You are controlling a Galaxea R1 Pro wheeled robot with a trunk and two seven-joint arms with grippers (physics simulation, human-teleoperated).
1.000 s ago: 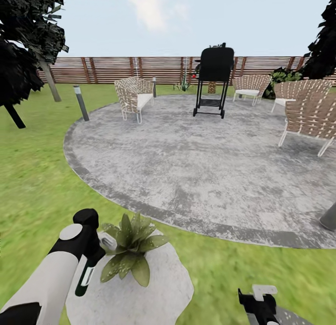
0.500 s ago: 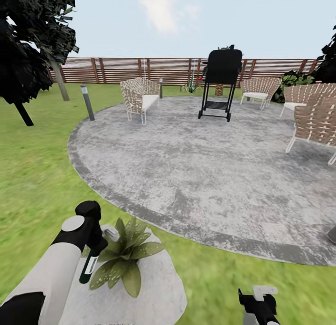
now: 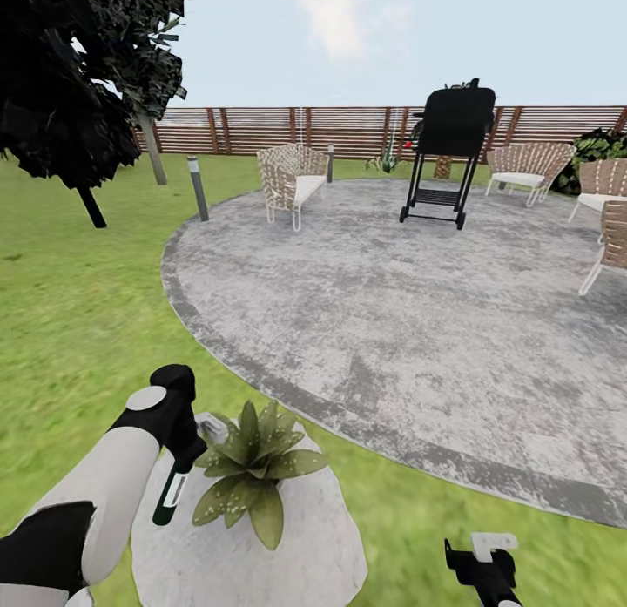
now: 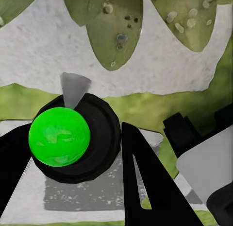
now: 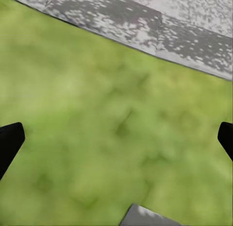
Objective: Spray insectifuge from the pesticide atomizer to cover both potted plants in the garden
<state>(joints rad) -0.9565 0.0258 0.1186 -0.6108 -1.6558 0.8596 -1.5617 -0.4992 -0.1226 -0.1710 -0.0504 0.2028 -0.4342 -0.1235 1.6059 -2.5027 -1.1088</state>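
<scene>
Spraying step: left gripper [image 3: 178,455] pinching pesticide atomizer [image 3: 171,495], just beside potted plant [image 3: 252,469] on pale stone slab [image 3: 296,555]. Right gripper [image 5: 116,138] spread, idle over lawn [image 3: 78,302]. Next: aim nozzle at leaves.

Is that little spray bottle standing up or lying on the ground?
Upright: the pesticide atomizer hangs off the ground, spray head up, in the left gripper beside the potted plant.
</scene>
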